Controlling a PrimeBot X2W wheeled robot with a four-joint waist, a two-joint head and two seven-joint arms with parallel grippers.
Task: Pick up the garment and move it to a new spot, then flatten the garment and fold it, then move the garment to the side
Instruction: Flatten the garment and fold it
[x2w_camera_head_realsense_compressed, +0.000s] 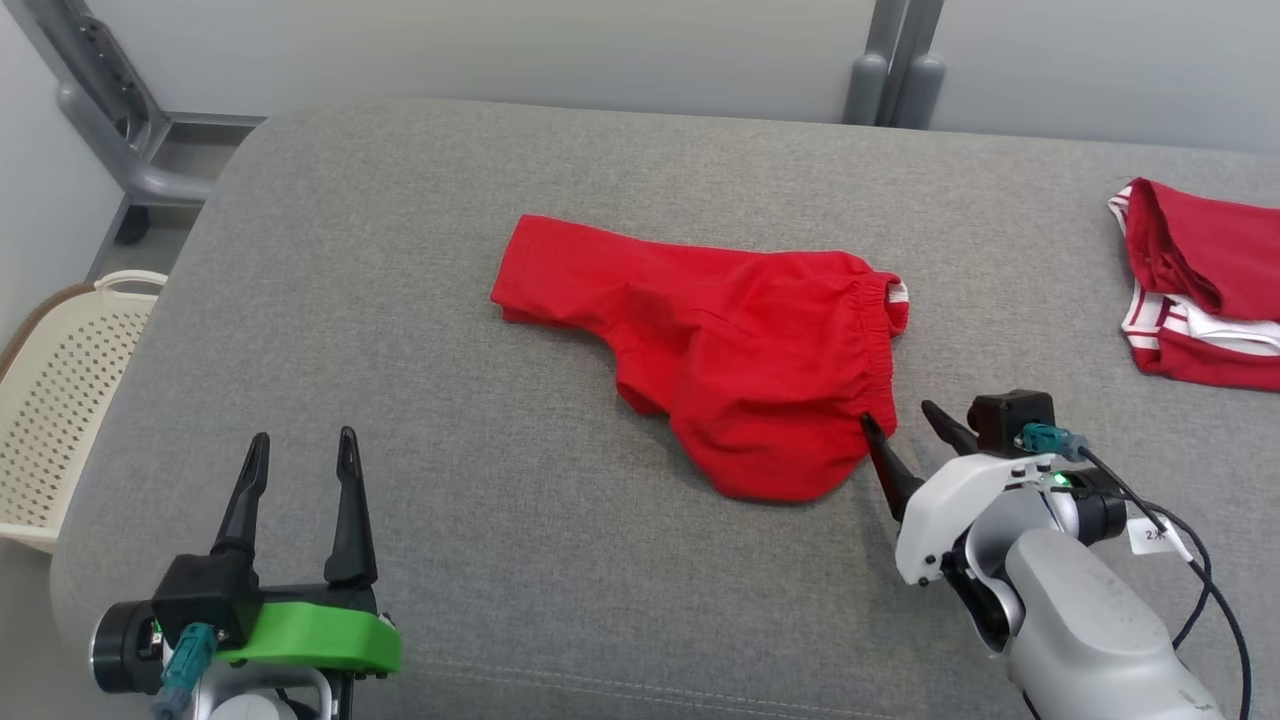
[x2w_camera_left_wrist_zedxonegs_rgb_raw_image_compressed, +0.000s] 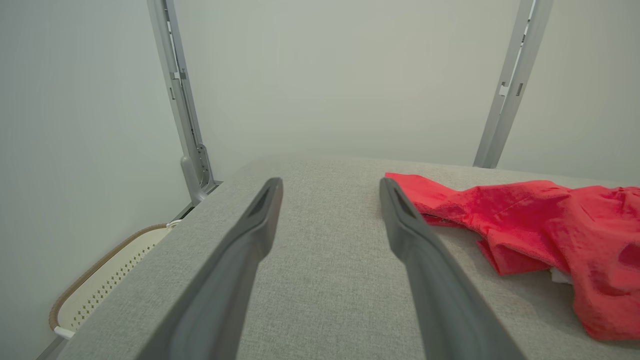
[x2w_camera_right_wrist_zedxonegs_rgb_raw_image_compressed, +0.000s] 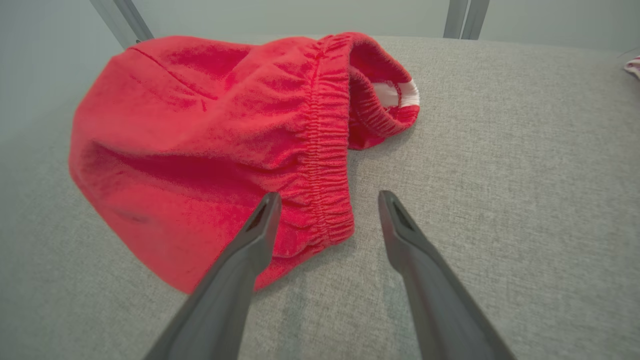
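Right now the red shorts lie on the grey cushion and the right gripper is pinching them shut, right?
No. The red shorts lie on the grey cushion, but the right gripper is open, not pinching them, as the right wrist view shows.

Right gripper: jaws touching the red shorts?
Cannot tell. Right wrist view: one jaw of the right gripper overlaps the red shorts at the waistband; no dent or gap.
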